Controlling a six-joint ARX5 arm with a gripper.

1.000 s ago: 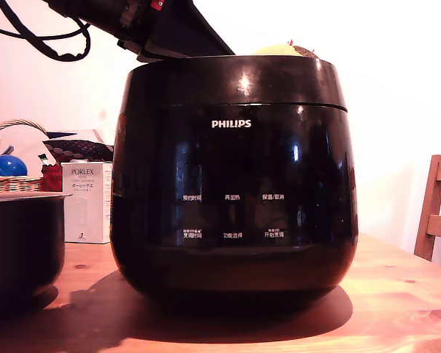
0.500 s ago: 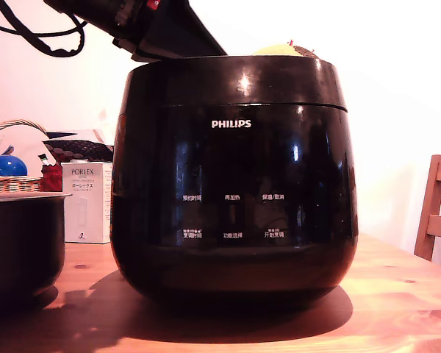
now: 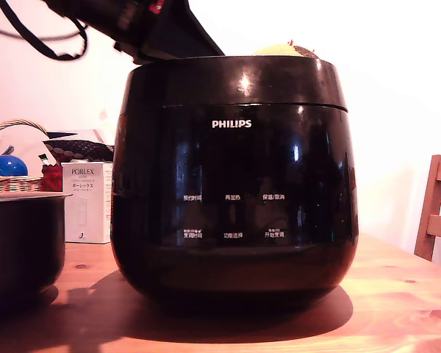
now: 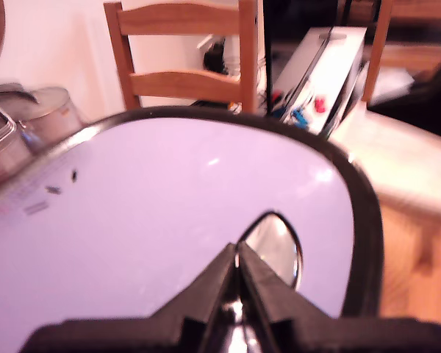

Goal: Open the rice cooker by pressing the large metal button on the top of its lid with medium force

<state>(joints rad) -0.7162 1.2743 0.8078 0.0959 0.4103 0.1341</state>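
So the rice cooker (image 3: 231, 180) is parked smack in the middle of the wooden table (image 3: 397, 309), filling most of the exterior view, lid (image 3: 235, 81) down and not popped yet as far as I can tell. The arm (image 3: 143, 26) comes in over the top from the exterior view's left. From the wrist camera the gripper (image 4: 237, 268) has its two black fingers pinched together into a wedge, nothing between them, tip sitting right at the near edge of the shiny metal button (image 4: 275, 250). Can't say for sure if it's actually touching or just a hair above it.

If I were doing this press, I'd nudge the tip a bit further onto the middle of the button first, since pushing at the rim looks like it could slide off that polished dome. Then straight down, firm but not a jab, and get out of the way since the lid will probably spring up.

Looks-wise, the cooker is a big glossy black rounded thing, white PHILIPS logo up front, rows of tiny white labels below. The top washes out to pale lilac glare in the wrist view, with a dark rim around it.
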